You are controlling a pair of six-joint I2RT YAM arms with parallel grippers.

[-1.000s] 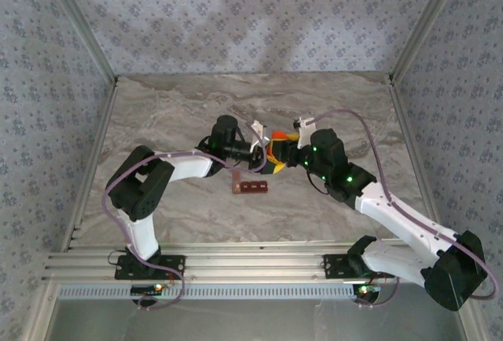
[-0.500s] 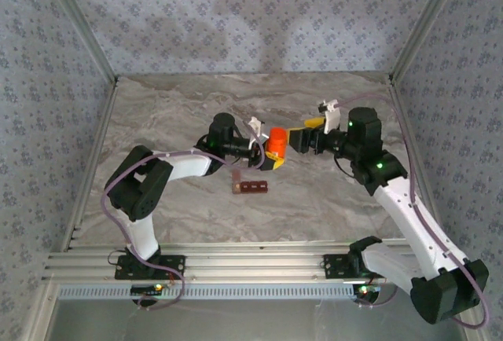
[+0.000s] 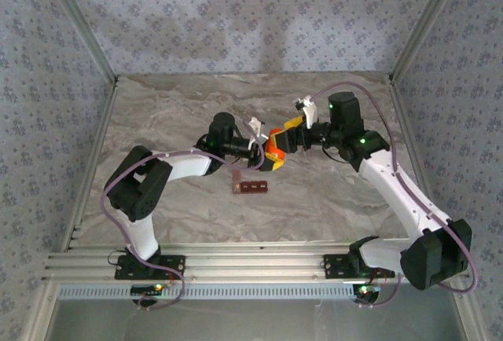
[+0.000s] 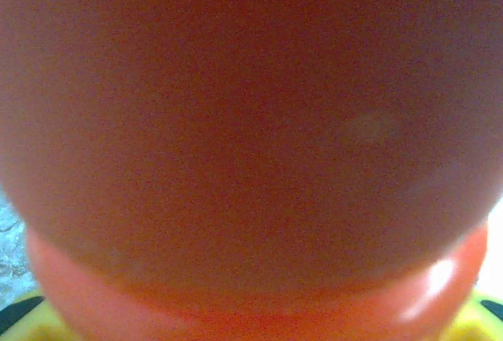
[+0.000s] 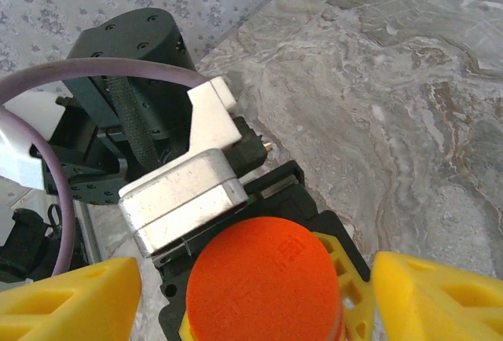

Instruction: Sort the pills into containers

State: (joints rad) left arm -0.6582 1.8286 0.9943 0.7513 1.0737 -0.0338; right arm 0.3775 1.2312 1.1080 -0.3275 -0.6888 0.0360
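— Where are the containers?

— You find the containers (image 3: 250, 187) lying flat on the table (image 3: 173, 113), a dark red-brown row of cells, near the middle and a little to the near side. What is in the cells I cannot tell; they are too small.

— What is around them?

— Behind them an orange bottle (image 3: 273, 148) hangs tilted in the air. The left gripper (image 3: 263, 154) is closed around its body. In the left wrist view the bottle covers almost everything, with yellow tips in the bottom corners. The left arm (image 3: 192, 166) reaches in from the left, behind the containers.

— And the right gripper?

— Your right gripper (image 5: 258, 298) has its jaws apart, one yellow finger on each side of the bottle's top, with a gap on both sides. Both grippers are on the far side of the containers and apart from them, and the bottle is between the two. Patterned walls (image 3: 236, 19) close the table on three sides.
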